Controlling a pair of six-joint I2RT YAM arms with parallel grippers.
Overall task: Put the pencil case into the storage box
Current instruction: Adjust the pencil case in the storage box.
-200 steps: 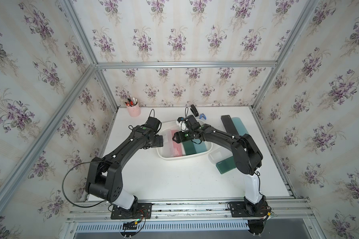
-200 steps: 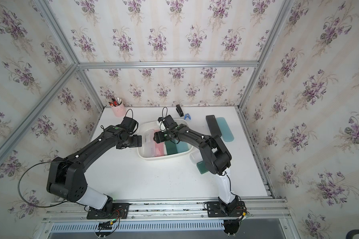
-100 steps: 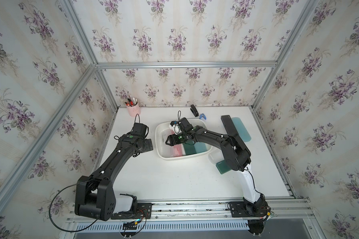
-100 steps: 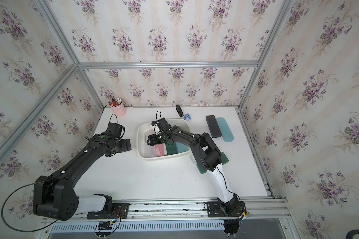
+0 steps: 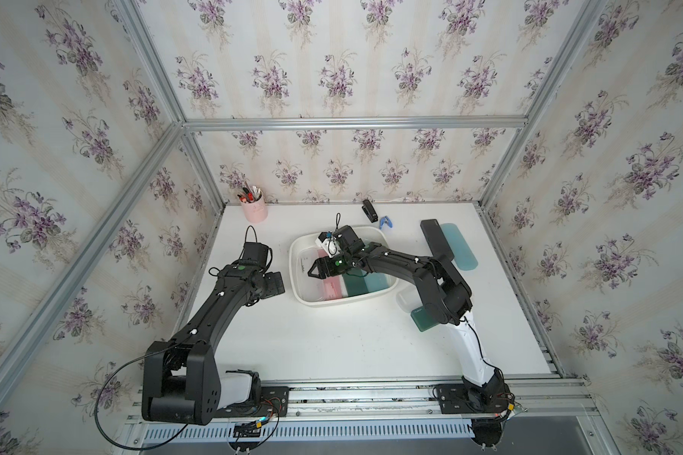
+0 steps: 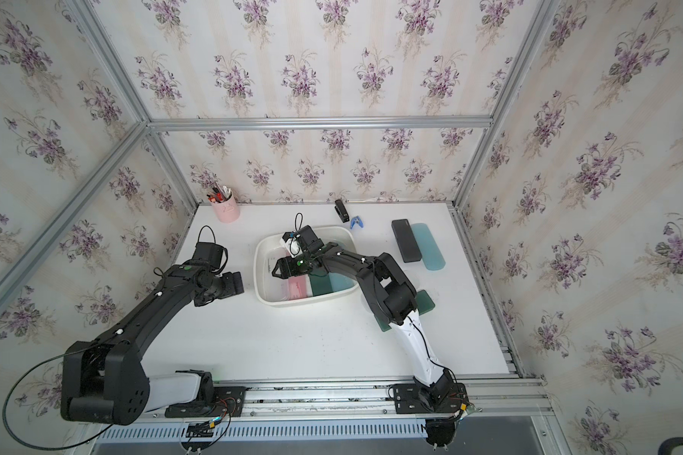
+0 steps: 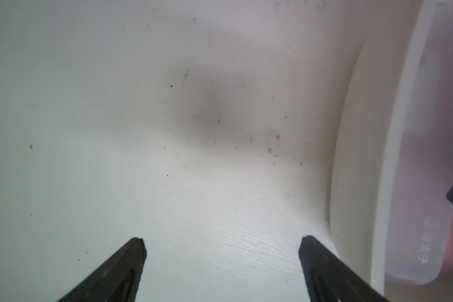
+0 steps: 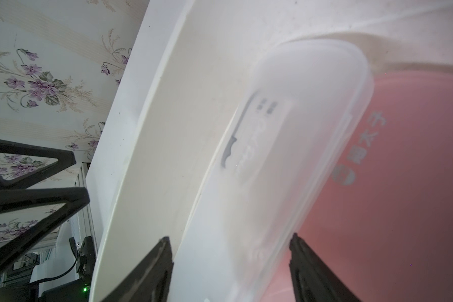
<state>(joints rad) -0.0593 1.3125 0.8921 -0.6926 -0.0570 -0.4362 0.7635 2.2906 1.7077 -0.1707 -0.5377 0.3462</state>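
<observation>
Soft, even light in both top views — wrist views blur up close, faint shadow on the table (image 7: 207,104).

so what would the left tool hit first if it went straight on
Probably the white tabletop, right beside the outer wall of the white shallow plastic storage box; depth is unclear.

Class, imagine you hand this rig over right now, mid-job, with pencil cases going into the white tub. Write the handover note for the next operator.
Left tool: open, empty, over bare table beside the storage box.
Right tool: inside the box, straddling the frosted white case; whether it grips is unclear.
Done: pink case, dark green case and teal case lie in the box, with the frosted one against its wall.
Left: black case and pale teal case at the table's far right. A green case and clear case sit by the right arm's elbow, partly hidden.
</observation>
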